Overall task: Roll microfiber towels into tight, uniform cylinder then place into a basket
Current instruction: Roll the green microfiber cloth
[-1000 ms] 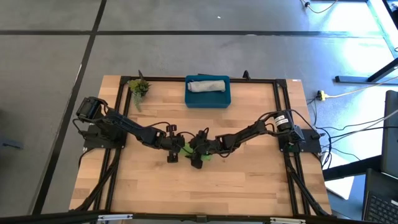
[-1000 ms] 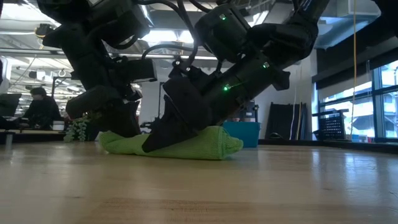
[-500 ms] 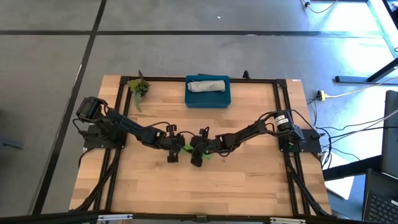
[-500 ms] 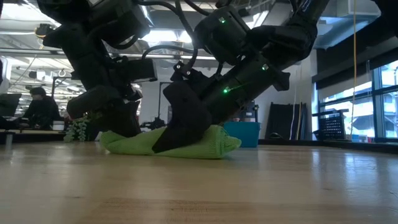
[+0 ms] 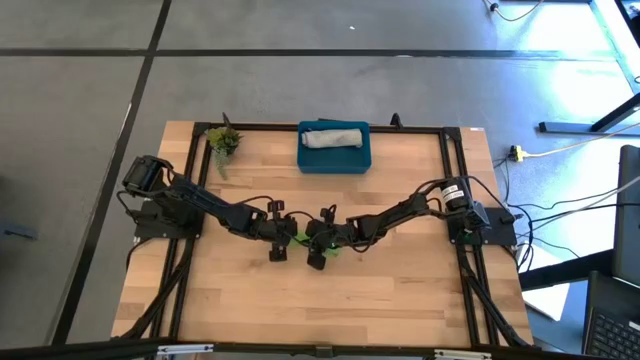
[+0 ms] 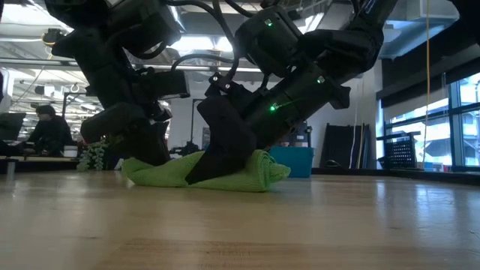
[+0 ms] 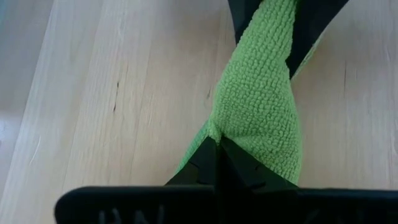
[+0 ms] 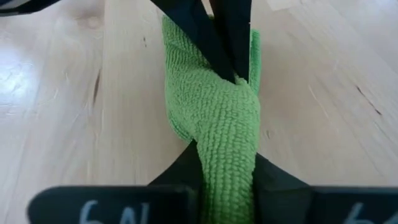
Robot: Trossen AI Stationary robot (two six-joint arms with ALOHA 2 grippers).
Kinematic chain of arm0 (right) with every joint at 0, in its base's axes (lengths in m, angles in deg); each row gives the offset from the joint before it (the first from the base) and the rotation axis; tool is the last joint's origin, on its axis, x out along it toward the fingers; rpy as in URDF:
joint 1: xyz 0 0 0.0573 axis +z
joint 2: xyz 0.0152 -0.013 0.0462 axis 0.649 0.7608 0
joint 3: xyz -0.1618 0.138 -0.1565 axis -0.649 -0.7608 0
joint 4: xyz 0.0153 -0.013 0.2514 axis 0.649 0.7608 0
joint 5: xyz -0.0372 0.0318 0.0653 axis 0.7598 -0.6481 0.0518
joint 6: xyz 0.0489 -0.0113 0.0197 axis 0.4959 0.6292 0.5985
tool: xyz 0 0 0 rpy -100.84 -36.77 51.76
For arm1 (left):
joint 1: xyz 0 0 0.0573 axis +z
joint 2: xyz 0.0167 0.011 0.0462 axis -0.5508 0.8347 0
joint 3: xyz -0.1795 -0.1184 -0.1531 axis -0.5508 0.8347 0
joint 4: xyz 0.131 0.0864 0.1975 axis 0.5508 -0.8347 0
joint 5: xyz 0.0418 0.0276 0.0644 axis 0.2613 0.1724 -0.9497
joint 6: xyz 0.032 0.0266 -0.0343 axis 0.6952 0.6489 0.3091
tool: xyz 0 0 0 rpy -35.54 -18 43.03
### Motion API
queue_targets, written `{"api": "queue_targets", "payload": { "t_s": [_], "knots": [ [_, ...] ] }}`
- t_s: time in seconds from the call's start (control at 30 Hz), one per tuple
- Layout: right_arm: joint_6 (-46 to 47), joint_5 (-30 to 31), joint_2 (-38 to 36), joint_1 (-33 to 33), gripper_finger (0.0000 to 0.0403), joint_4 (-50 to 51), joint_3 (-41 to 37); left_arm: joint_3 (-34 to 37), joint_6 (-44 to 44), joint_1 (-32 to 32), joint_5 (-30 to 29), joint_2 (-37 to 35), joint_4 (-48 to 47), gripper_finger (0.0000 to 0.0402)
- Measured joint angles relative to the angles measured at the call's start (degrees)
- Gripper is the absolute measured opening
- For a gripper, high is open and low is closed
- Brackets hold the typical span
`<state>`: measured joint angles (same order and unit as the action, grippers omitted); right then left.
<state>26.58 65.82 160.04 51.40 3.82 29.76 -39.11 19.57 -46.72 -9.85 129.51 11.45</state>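
The lime green towel (image 6: 251, 176) lies rolled into a rough cylinder at the middle of the table, also seen from above (image 5: 303, 240). My left gripper (image 7: 217, 149) is shut on its left end, and stands at the left in the low view (image 6: 146, 150). My right gripper (image 8: 227, 186) is shut across the roll farther right (image 6: 221, 154). The light grey towel (image 5: 335, 137) lies rolled inside the teal basket (image 5: 305, 160) at the table's far edge. My left gripper pinches the green towel's left end (image 7: 239, 134) between its two shut fingers. The fingers slant down from the table's left and point along the roll. The roll lies on the table. My right gripper pinches the roll near its middle (image 8: 227, 143), one finger on each side, and the cloth bulges up between them. The fingers (image 6: 217, 142) slant down from the table's right and lie across the roll. The roll rests on the table.
A small green plant sprig (image 5: 222, 142) lies at the table's far left corner. A black frame (image 5: 450, 180) runs round the tabletop. Bare wood (image 5: 330, 300) stretches toward the near edge. A person (image 6: 46, 131) sits in the room behind.
My right gripper has shut on the green roll: its fingers stood wide on either side a second ago and now squeeze the cloth. The roll's right end has drawn in slightly. My left gripper has kept its hold.
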Motion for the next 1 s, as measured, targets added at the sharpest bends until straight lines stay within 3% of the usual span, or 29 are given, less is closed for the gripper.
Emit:
{"api": "queue_targets", "payload": {
  "t_s": [0.63, 1.0],
  "knots": [
    [-0.44, -0.03, 0.0, -0.02, 0.0047, -0.72, 0.0, 0.0, -0.38, 0.0, 0.07, 0.0, 0.95, 0.0004],
    [-0.44, -1.89, -0.05, -0.96, 0.0048, -0.67, 0.0, 0.0, -1.75, 0.04, -0.3, -0.04, 0.52, 0.0092]
  ]
}}
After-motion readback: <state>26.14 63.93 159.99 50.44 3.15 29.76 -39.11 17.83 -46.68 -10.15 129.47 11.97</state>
